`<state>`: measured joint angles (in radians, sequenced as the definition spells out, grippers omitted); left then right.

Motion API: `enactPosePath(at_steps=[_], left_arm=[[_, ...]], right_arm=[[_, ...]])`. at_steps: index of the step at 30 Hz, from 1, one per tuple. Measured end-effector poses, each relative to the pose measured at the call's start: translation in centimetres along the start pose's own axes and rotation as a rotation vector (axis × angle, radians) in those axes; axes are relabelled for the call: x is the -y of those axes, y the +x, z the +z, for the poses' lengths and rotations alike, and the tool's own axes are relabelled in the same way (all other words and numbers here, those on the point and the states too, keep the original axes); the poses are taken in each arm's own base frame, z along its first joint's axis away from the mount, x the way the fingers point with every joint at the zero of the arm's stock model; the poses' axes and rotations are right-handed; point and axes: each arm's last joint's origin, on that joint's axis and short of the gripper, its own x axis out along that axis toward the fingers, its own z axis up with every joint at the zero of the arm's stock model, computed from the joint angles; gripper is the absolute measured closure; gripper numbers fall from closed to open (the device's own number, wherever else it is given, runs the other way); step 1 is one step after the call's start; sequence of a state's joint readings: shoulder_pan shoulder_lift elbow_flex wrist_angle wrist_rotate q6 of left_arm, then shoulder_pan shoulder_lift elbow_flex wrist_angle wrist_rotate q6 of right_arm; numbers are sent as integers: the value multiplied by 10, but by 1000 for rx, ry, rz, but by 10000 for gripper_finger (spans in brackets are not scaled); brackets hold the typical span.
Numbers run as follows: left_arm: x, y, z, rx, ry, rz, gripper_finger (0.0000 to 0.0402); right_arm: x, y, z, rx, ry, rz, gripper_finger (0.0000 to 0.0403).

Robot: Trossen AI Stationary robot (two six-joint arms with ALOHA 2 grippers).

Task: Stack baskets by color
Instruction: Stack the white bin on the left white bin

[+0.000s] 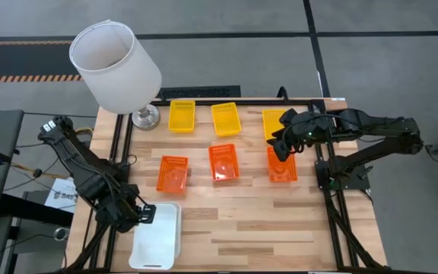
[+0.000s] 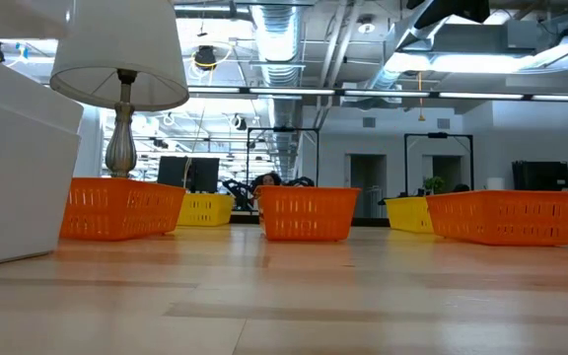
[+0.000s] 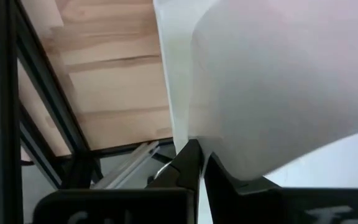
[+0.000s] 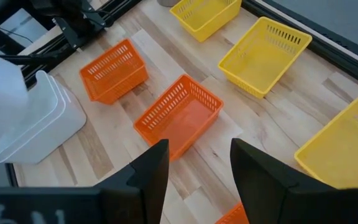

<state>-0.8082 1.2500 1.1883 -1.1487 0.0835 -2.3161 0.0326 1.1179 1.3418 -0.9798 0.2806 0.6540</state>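
Pale wooden surface (image 1: 242, 228) in a framed rig, with an open workshop of ducts and ceiling lights behind in the low view, and a white lamp (image 1: 116, 65) at the back left corner.

Right gripper (image 1: 282, 147): jaws apart and empty, hanging above the gap between the right orange basket (image 1: 283, 172) and the right yellow basket (image 1: 272, 120), touching neither as far as can be told. Looks down past its own fingers onto the middle orange basket (image 4: 179, 118) (lying alone, open side up). Beyond that, the left orange basket (image 4: 114, 71), also alone.

Left gripper (image 1: 144, 214): jaws together, clamped on a white basket held above the white stack (image 1: 157, 236) at the front left corner of the surface. Appears to be nested baskets, judging by the layered rims in the right wrist view, though hard to count.

Farther out, the back row: left yellow basket (image 1: 182, 115) and middle yellow basket (image 1: 226, 119), each apart from its neighbours.

Step in hand, by the look of it: last white basket being lowered onto its stack, orange and yellow untouched. Next move calls for lowering the left gripper's white basket into the white stack and letting go, with the right gripper staying still.
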Motion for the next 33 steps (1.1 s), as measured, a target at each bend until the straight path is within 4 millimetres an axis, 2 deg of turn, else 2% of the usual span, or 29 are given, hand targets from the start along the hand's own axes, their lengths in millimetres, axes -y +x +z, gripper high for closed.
enactPosePath(at_steps=[33], left_arm=[[0, 6, 1, 24, -25, 17, 402]], right_arm=[[0, 0, 0, -1, 0, 1, 220]])
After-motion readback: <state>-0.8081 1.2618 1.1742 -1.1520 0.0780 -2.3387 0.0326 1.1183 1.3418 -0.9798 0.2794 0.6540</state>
